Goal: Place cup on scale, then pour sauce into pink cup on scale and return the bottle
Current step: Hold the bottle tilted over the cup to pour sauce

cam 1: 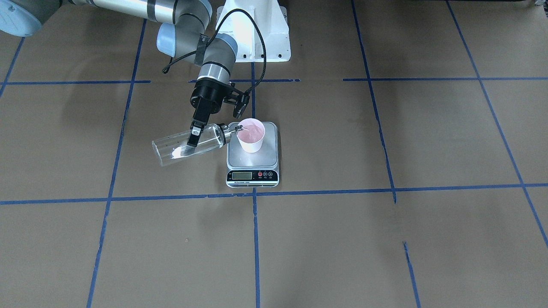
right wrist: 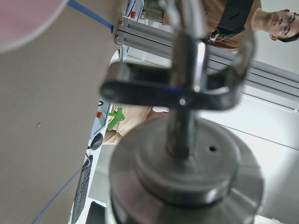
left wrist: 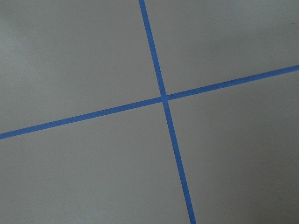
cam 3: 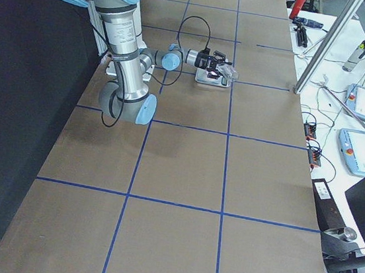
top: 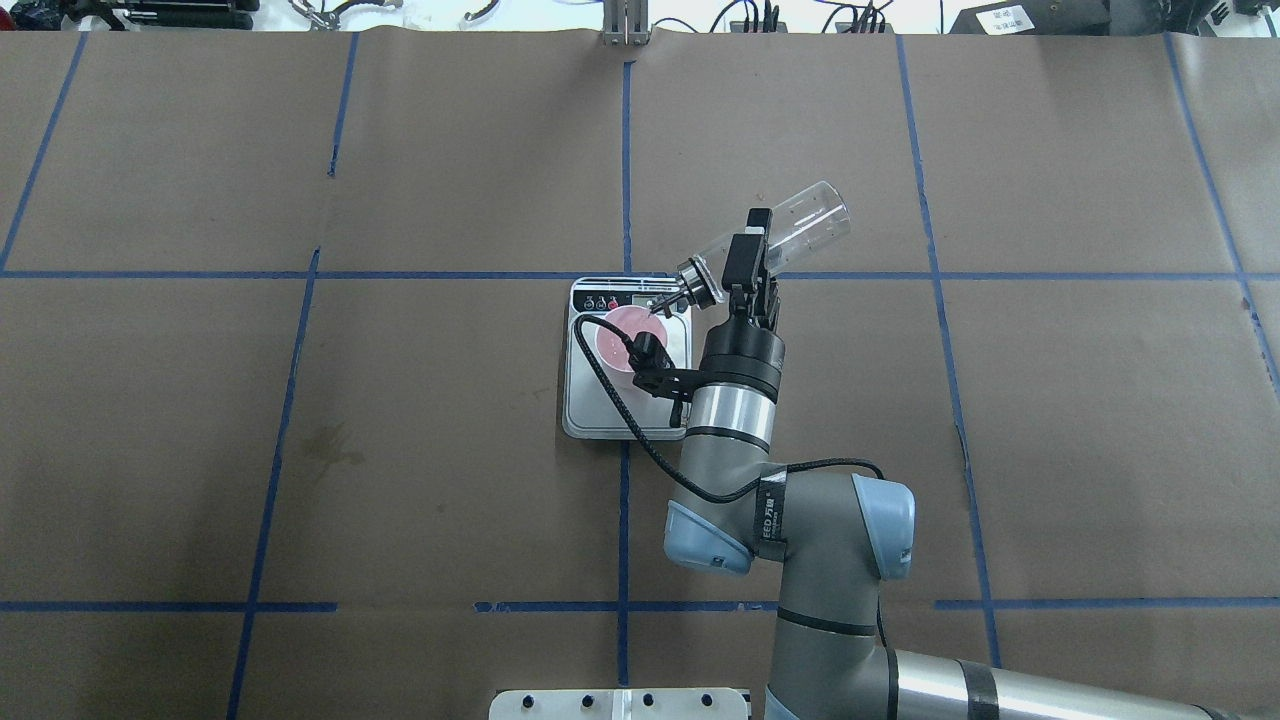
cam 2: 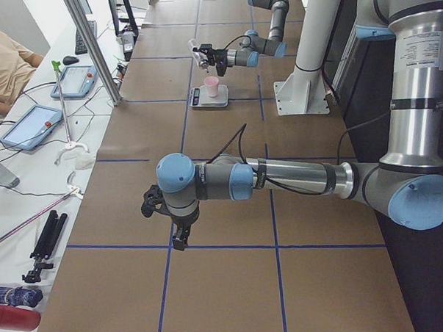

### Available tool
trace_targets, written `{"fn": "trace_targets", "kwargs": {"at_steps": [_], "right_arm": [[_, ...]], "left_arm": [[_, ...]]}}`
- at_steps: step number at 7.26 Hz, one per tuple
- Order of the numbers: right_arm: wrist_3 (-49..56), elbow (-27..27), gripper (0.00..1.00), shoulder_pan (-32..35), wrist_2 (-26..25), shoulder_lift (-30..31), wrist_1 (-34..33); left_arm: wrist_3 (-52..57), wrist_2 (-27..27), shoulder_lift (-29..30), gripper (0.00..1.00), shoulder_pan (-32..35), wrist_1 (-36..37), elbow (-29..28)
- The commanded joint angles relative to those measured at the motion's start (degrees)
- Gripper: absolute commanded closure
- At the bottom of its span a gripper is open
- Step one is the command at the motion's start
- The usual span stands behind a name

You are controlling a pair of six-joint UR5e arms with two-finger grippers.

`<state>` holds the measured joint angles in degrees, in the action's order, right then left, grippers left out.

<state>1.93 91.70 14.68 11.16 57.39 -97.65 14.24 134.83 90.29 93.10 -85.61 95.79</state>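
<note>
Brown paper crossed with blue tape lines covers the counter (cam 1: pixel 385 239). On it sits the scale (cam 1: pixel 252 161), with the pink cup (cam 1: pixel 251 137) upright on its platform. The right fingers (cam 1: pixel 196 128) clamp the glass bottle (cam 1: pixel 171 147), which is tilted beside the scale with its metal spout (cam 1: pixel 231 131) at the cup's rim. The left fingers (cam 2: pixel 179 238) hang well apart from the scale; whether they are spread or closed cannot be told.

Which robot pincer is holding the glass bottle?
The right pincer grips the tilted clear glass bottle, spout at the pale pink paper cup; the left pincer holds nothing, far away.
</note>
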Motion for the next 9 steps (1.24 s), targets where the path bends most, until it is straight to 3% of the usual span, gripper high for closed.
{"fn": "trace_targets", "kwargs": {"at_steps": [1, 9], "right_arm": [[0.0, 0.0, 1.00, 0.0, 0.0, 0.0, 0.0], [0.0, 0.0, 1.00, -0.1, -0.6, 0.0, 0.3]], "left_arm": [[0.0, 0.0, 0.0, 0.00, 0.0, 0.0, 0.0], [0.0, 0.0, 0.0, 0.00, 0.0, 0.0, 0.2]]}}
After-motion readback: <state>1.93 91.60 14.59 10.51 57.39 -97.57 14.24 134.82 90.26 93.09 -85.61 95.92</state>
